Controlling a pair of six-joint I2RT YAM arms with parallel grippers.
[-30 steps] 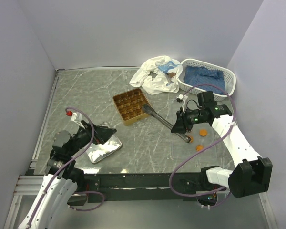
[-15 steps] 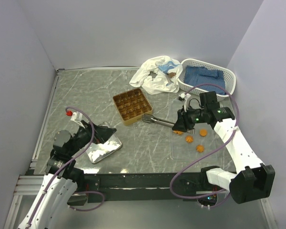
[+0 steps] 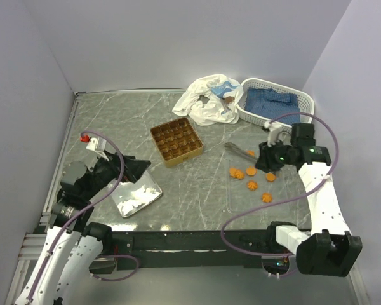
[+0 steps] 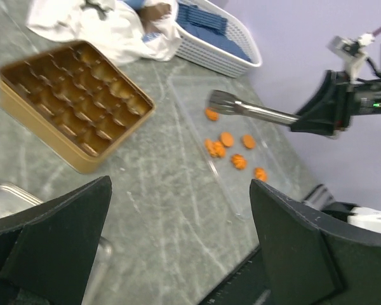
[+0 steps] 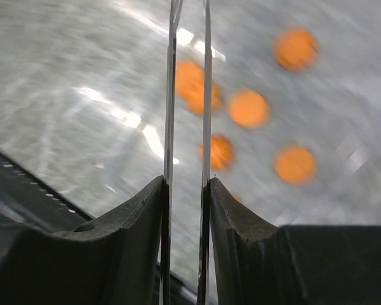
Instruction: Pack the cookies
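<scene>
While the left tool (image 3: 138, 170) hangs over the near-left part of the tabletop (image 3: 114, 124), its two fingers (image 4: 57, 229) stand spread wide apart with nothing between them. Just below it lies a shiny metal tray (image 3: 138, 198), its far corner under the tool. Further back, toward the middle, sits the square golden-brown tin (image 3: 176, 141), turned at a slant, its grid of small compartments facing up. Behind it, near the far wall, a crumpled white cloth (image 3: 206, 101) lies in a heap.

Right of the tin, well apart from it, the cookies (image 3: 251, 171) lie scattered flat on a clear tray: a small cluster of about seven orange rounds, two of them touching, the others loose around them. None is in the tin. A pair of metal tongs (image 3: 238, 149) reaches leftward over the far edge of the cluster, its tips just beside the farthest cookie. The right tool (image 3: 264, 159) is clamped on the tongs' handle end, both blades pressed between its fingers. Behind it stands a white basket (image 3: 305, 111) holding blue cloth (image 3: 270, 101).
</scene>
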